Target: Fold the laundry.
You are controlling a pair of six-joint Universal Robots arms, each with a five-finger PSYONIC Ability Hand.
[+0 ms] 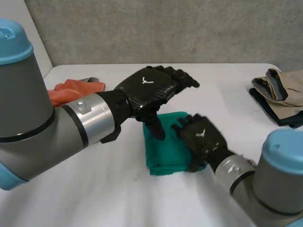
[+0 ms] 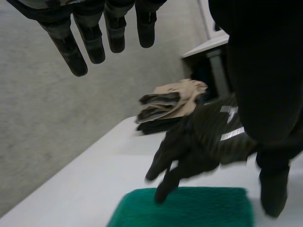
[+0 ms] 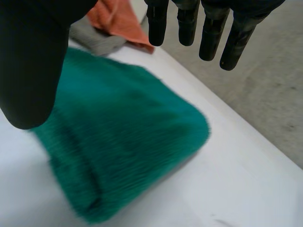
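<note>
Nearest, over the right side of the green towel [image 1: 163, 146]: right hand [image 1: 201, 139], fingers straight and slightly parted, thumb out to the side, gripping nothing. Seems held low, with the fingertips hovering above the cloth, probably to steady or flatten the bundle rather than lift it.

Just beyond and higher, left hand [image 1: 151, 87], palm down, fingers long and loosely spread, thumb pointing down toward the towel's far left part. Cannot tell whether touching. Likely poised there to press or smooth the top layer.

Towel's place: the middle of the white table [image 1: 94, 184], under and between both hands, well apart from everything else. Looks already folded into a thick, compact rectangle, with layers showing along the near edge, a rounded fold down one side, a fuzzy nap and fairly even edges. Judged close to done for this piece.

Further back on the left, an orange cloth [image 1: 71, 91] crumpled against a grey cloth [image 1: 92, 79], probably waiting their turn. Far right, a stack of folded beige and dark clothes [image 1: 281, 94], apparently set aside as finished.
</note>
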